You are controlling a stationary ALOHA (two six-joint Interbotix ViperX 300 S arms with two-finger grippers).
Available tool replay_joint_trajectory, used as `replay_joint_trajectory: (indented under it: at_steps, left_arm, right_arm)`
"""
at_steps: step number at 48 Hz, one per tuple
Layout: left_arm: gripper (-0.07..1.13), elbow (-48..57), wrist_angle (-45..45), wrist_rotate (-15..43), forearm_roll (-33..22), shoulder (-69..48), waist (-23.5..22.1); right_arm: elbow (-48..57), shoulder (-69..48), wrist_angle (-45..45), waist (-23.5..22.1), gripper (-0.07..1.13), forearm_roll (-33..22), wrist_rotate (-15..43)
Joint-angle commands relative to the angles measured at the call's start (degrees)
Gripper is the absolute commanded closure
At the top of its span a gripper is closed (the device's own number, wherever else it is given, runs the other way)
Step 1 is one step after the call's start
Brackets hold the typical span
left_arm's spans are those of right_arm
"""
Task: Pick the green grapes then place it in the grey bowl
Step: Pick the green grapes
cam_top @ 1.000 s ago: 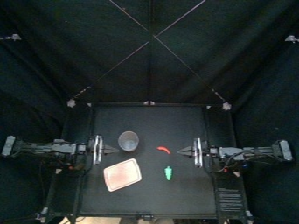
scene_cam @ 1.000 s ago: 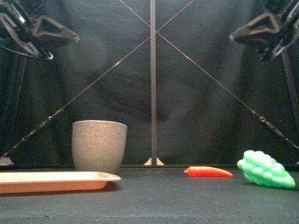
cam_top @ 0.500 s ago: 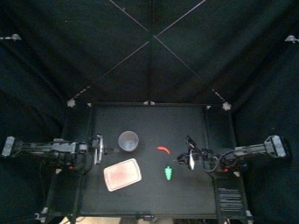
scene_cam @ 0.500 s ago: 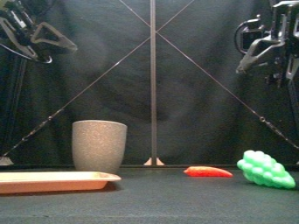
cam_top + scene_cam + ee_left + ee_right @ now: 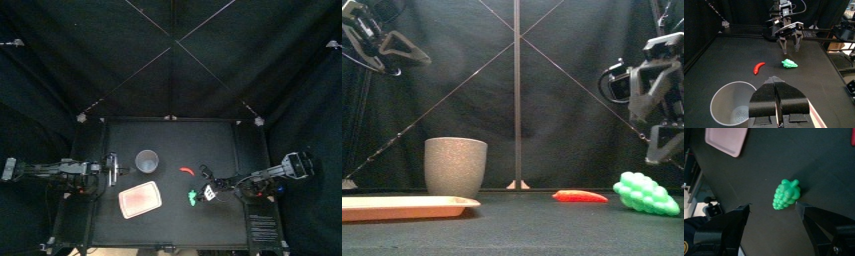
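**Operator:** Where are the green grapes [image 5: 786, 194]?

**Technician:** They lie on the table [image 5: 221, 135], right of the middle and toward the front edge, near the red chili [image 5: 187, 171]. They are well apart from the grey bowl [image 5: 147, 159], which stands upright left of the middle. The pink tray [image 5: 140, 202] lies in front of the bowl.

**Operator:** Which arm is nearer?

**Technician:** The right gripper [image 5: 774, 206]. It hangs directly above the grapes and does not touch them. The left gripper [image 5: 779, 100] rests at the table's left side near the bowl, with its fingers pressed together on nothing.

**Operator:** What is the state of the right fingers?

**Technician:** They are spread wide and empty. In the right wrist view, one finger stands on each side of the bunch.

**Operator:** How does the long axis lie?

**Technician:** It runs through the gap between the fingers, nearly square to the line joining the tips and slightly skewed. Closing would therefore act across the narrow width.

**Operator:** What does the next move require?

**Technician:** Probably a straight descent with little or no wrist rotation, then closure. The bunch sits a little off centre in the gap, so one finger is likely to make contact first and may nudge it.
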Motion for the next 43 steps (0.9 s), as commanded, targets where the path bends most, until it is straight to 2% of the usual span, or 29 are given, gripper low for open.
replay_joint_trajectory:
  at_steps: [1,18,26,31,43]
  left_arm:
    - [0.96,-0.70,-0.44,0.09,0.00,0.35,0.09]
    - [0.96,-0.62,-0.18,0.00,-0.09,0.35,-0.18]
    - [0.96,-0.62,-0.09,0.00,-0.09,0.26,-0.35]
    - [0.96,-0.53,-0.09,-0.09,-0.26,0.26,-0.35]
    - [0.96,0.18,-0.09,-0.09,-1.58,0.26,-0.44]
  right_arm:
    - [-1.67,2.90,-0.18,0.09,0.03,0.09,1.58]
    - [-7.29,15.29,-0.35,-0.26,0.03,0.18,3.25]
    - [-9.23,17.58,-0.18,-0.70,0.04,-0.26,3.25]
    - [-9.76,18.02,-0.09,-0.79,0.10,-0.35,3.25]
    - [-9.93,18.11,0.18,-0.88,0.38,-0.44,3.16]
